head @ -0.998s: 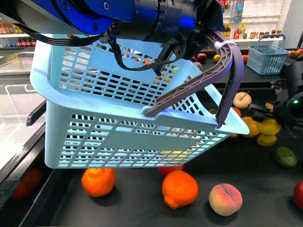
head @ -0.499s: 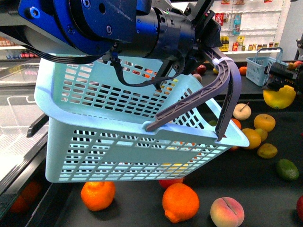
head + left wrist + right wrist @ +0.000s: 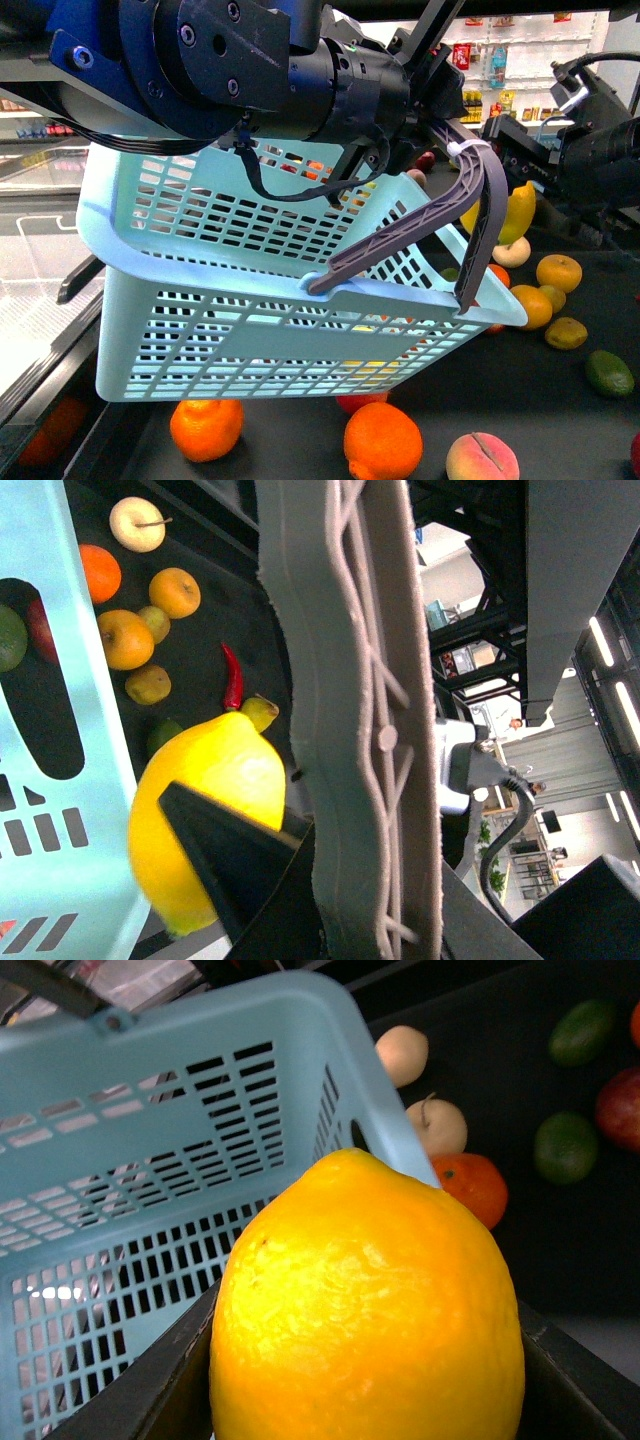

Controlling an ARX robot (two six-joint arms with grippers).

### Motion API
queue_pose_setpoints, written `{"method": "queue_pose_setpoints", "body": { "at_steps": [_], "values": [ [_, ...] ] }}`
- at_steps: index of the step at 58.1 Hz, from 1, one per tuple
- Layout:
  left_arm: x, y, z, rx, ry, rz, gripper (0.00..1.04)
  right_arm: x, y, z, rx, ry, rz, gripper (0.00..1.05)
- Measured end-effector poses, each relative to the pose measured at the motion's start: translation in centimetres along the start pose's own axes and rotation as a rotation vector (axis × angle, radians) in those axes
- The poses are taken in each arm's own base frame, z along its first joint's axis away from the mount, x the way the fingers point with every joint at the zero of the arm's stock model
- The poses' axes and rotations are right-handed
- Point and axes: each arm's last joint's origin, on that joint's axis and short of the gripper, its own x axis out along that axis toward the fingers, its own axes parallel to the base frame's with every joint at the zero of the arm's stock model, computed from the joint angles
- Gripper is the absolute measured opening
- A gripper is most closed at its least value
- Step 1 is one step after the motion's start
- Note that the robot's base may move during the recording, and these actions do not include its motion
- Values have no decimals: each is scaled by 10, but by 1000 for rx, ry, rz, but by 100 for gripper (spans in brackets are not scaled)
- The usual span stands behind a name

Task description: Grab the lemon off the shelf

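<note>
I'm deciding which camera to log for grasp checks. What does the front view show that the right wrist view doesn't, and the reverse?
Only the front view: the left arm carrying the basket by its grey handle, and a peach. Only the right wrist view: the lemon up close, seated in the right claw between its dark fingers. Both: the lemon, the basket beside it, and loose fruit on the black shelf.

The lemon [image 3: 365,1310] fills the foreground, pinched between the dark jaws of the right claw [image 3: 365,1395]; behind it a pale blue basket [image 3: 150,1130], an orange [image 3: 475,1185] and green fruit [image 3: 565,1145] on the black shelf [image 3: 500,1070]
</note>
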Motion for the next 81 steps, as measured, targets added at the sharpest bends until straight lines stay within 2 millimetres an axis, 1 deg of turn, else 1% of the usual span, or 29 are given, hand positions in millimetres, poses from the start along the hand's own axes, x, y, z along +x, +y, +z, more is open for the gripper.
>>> {"method": "queue_pose_setpoints", "body": {
  "at_steps": [6, 11, 14, 20, 24, 28, 37, 42, 47, 50, 52, 54, 57, 59, 63, 64, 67, 68, 73, 80, 81],
  "values": [
    [0, 0, 0, 0, 0, 0, 10, 2, 3, -9, 2, 21, 9, 66],
    [0, 0, 0, 0, 1, -1, 10, 3, 4, -11, 14, 25, 19, 67],
    [0, 0, 0, 0, 1, -1, 10, 3, 4, -12, 18, 23, 22, 76],
    [0, 0, 0, 0, 1, -1, 10, 5, 4, -12, 21, 12, 33, 91],
    [0, 0, 0, -1, 2, -1, 10, 5, 4, -12, 32, 9, 40, 99],
    [0, 0, 0, -2, 2, -2, 10, 5, 3, -12, 36, 6, 40, 97],
    [0, 0, 0, -6, 1, 0, 10, 4, -2, -8, 37, -18, 24, 97],
    [0, 0, 0, -5, -2, 2, 10, -2, -8, -2, 18, -59, -10, 97],
    [0, 0, 0, -6, -2, 2, 10, -19, -17, 6, -26, -128, -70, 97],
    [0, 0, 0, -6, -5, 4, 10, -34, -23, 12, -63, -179, -118, 97],
    [0, 0, 0, -5, -4, 3, 10, -44, -25, 15, -82, -210, -144, 97],
    [0, 0, 0, -5, -3, 2, 10, -59, -28, 18, -113, -252, -183, 97],
    [0, 0, 0, -5, -3, 2, 10, -74, -31, 19, -146, -283, -221, 97],
    [0, 0, 0, -6, -2, 1, 10, -87, -32, 17, -166, -303, -253, 97],
    [0, 0, 0, -8, 1, 0, 10, -117, -30, 5, -232, -358, -323, 97],
    [0, 0, 0, -8, 1, 0, 10, -121, -30, 3, -240, -362, -330, 97],
    [0, 0, 0, -8, 1, 0, 10, -142, -26, -10, -277, -382, -370, 97],
    [0, 0, 0, -8, 0, 0, 10, -146, -24, -12, -285, -387, -377, 97],
    [0, 0, 0, -8, 0, 0, 10, -180, -13, -38, -326, -407, -424, 97],
    [0, 0, 0, -8, -1, 1, 10, -215, 3, -67, -347, -400, -467, 97],
    [0, 0, 0, -8, -1, 0, 10, -220, 4, -71, -354, -414, -452, 96]
  ]
}}
